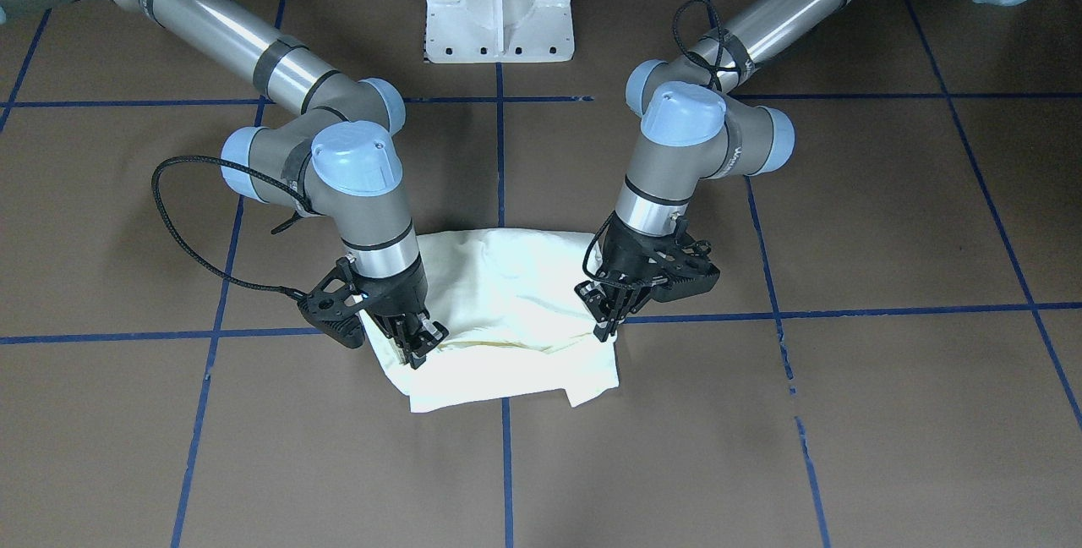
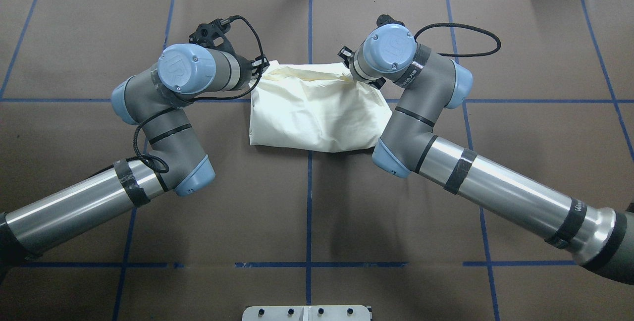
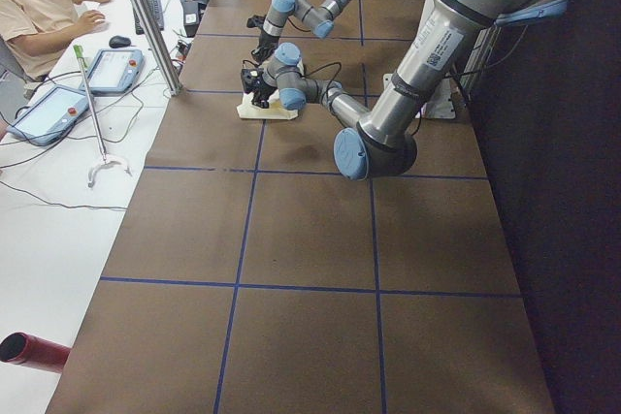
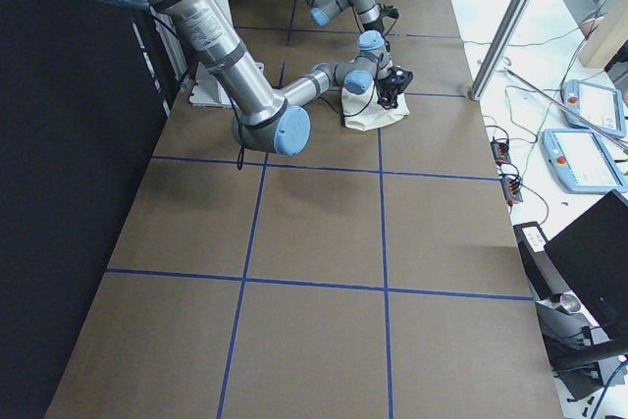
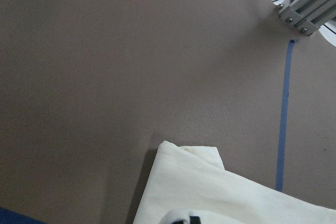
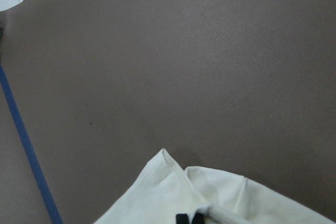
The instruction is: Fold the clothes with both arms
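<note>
The shirt [image 1: 507, 311] is seen near the middle of the tabletop [image 1: 845, 446], just in front of the white base [image 1: 499, 7]. It is laid across a blue line [image 1: 505, 463]. It is already folded into a broad, fairly flat rectangle. No picture or letters can be seen on it.

Several things could go wrong from here. If the two claws are moved at different speeds, the fold could be pulled crooked. If only the top layer is pinched, the layers below could be left behind. Or the whole shirt could be dragged and opened up. The cloth looks thin and soft, so it could be slipped out of one claw, and that side would then be dropped in a heap. The left arm [image 1: 676, 134] and the right arm [image 1: 355, 167] are held close over the shirt, so they could be bumped together if they are brought nearer.

The left claw [image 1: 605, 321] is set near one corner of the shirt, on the side far from the robot. The right claw [image 1: 416, 347] is set near the other corner. Both are seen almost closed, clamped on a fold of the cream cloth. In each wrist view, a bit of bunched cloth is seen at the dark finger tips. Nothing else seems to be held.
</note>
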`<state>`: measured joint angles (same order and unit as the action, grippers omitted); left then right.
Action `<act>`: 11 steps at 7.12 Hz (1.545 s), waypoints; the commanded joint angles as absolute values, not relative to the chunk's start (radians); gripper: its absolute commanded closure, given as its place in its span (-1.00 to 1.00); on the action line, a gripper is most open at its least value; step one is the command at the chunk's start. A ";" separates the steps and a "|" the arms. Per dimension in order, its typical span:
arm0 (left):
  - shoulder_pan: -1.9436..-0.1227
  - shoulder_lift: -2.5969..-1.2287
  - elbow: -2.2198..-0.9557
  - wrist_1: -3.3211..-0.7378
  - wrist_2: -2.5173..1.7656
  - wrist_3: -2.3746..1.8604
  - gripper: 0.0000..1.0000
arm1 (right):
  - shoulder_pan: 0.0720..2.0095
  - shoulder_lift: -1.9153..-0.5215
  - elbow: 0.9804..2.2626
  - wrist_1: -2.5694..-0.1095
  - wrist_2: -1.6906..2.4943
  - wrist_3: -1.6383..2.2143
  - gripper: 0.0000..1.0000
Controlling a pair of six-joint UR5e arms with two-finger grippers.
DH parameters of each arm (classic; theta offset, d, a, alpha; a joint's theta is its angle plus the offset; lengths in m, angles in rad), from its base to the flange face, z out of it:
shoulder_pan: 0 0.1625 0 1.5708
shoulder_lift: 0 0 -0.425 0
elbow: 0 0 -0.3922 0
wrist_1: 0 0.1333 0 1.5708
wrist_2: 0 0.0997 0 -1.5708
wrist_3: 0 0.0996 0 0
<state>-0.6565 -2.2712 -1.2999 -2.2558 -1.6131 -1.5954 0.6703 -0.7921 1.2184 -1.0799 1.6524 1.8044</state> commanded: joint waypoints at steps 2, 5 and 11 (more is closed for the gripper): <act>-0.681 -2.279 -1.200 -2.353 -1.597 -1.544 0.42 | 0.670 -0.793 1.213 -1.077 1.652 1.802 1.00; -0.639 -2.180 -1.442 -2.342 -1.609 -1.581 0.18 | 0.669 -0.790 1.209 -1.077 1.654 1.802 1.00; -0.557 -2.061 -1.567 -2.336 -1.603 -1.651 0.90 | 0.669 -0.790 1.210 -1.077 1.652 1.804 1.00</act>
<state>-0.5533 -2.1164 -1.5327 -2.3395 -1.6035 -1.6590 0.6688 -0.7900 1.2096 -1.0769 1.6521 1.8039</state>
